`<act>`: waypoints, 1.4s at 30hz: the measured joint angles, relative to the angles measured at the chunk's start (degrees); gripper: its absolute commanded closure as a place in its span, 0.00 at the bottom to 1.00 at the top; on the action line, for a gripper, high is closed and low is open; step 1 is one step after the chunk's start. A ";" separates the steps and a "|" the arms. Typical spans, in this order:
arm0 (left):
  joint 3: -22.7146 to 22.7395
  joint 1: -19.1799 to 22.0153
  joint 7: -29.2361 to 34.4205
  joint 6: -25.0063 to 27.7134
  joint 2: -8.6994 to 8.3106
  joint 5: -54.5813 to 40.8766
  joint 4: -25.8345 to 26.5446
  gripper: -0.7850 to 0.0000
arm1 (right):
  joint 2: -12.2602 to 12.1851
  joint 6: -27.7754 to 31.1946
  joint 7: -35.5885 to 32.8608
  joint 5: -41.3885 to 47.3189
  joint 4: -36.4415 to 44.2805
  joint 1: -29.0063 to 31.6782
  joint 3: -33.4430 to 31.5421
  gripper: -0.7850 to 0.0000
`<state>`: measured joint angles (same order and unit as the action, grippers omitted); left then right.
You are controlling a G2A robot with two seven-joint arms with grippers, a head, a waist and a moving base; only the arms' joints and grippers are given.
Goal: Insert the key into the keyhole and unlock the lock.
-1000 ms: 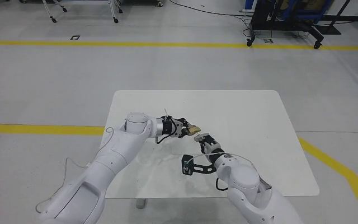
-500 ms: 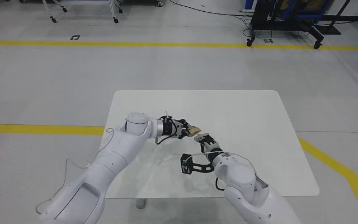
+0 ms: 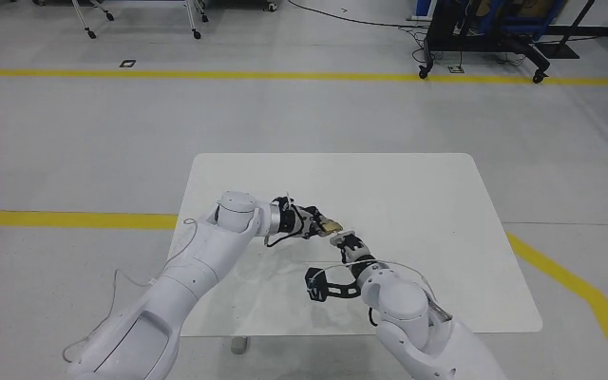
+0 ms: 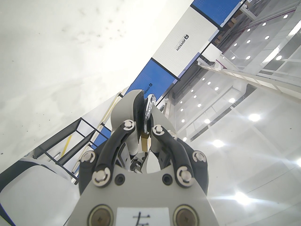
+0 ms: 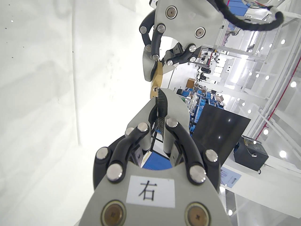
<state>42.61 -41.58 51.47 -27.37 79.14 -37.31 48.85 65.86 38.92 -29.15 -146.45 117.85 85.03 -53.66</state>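
A brass padlock (image 3: pixel 331 226) hangs above the middle of the white table (image 3: pixel 427 190), with my left gripper (image 3: pixel 321 225) shut on it. In the left wrist view the brass body (image 4: pixel 145 143) sits between the shut fingers (image 4: pixel 128 109), and a silver part (image 4: pixel 149 108) lies at their tips. My right gripper (image 3: pixel 341 241) is shut, and its tips meet the lock's free end (image 5: pixel 154 90). The key is pinched between its black pads (image 5: pixel 162 109) and mostly hidden. Whether the blade is in the keyhole cannot be told.
Both arms come in from the near side and meet over the table's centre. Bare table surface lies all around them, with its right edge (image 3: pixel 494 228) and far edge (image 3: pixel 332 155) well away. A dark wheeled frame (image 3: pixel 484 43) stands on the floor beyond.
The gap between the two grippers has barely changed. The right gripper and the left one both dipped slightly, and the tips are still at the lock's end.
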 measured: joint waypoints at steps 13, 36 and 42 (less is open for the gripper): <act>0.90 -0.17 1.76 0.80 -0.07 0.85 0.21 1.00 | 0.42 0.00 1.20 1.82 0.14 0.09 -1.60 1.00; 1.98 -0.81 1.55 0.85 0.06 1.87 0.72 1.00 | 1.24 -0.28 -1.15 1.73 -0.42 0.94 -2.71 1.00; 2.19 -0.93 1.60 0.79 0.10 2.10 0.80 1.00 | 1.69 0.19 -2.21 1.99 -0.95 0.31 -2.21 1.00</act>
<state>44.80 -42.51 53.08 -26.58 79.25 -35.21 49.65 67.54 39.10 -31.35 -144.46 116.90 85.34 -55.87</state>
